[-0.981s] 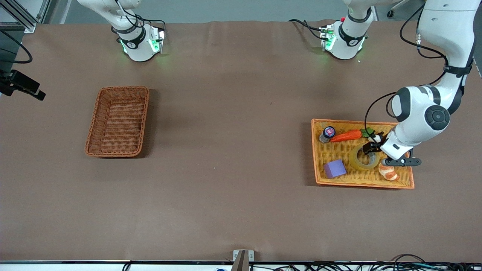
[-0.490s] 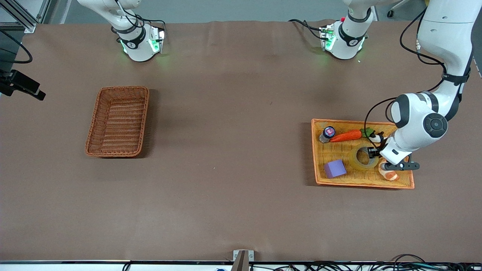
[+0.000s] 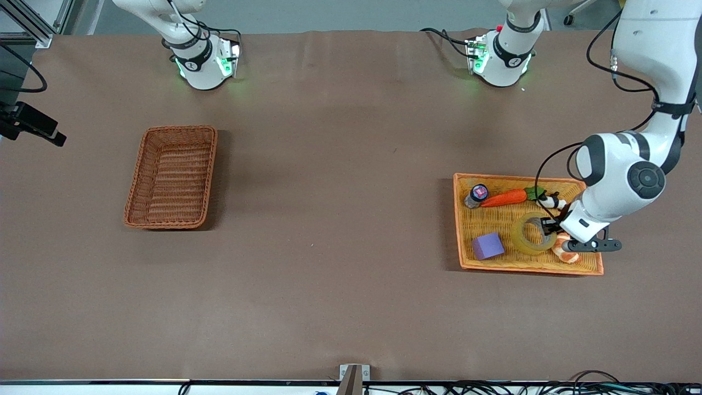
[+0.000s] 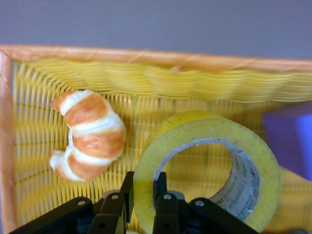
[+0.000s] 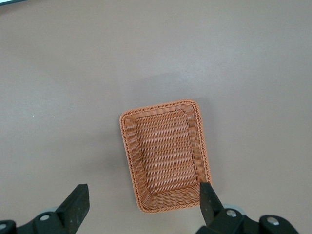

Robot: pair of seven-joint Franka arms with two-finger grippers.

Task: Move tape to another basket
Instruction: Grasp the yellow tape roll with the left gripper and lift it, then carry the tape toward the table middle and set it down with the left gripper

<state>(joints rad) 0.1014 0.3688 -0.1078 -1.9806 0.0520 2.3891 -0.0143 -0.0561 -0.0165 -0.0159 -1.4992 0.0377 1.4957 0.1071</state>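
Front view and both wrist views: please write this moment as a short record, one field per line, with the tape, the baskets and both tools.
tape: flat in the orange tray, beside the croissant
left tool: shut on the tape's wall, one finger inside the ring
right tool: open, waits high over the basket
basket: holds nothing, toward the right arm's end
also in tray: purple block, carrot, small bottle

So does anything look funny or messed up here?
No: the tape lies flat in the orange tray, and the left gripper pinches its wall. The basket holds nothing.
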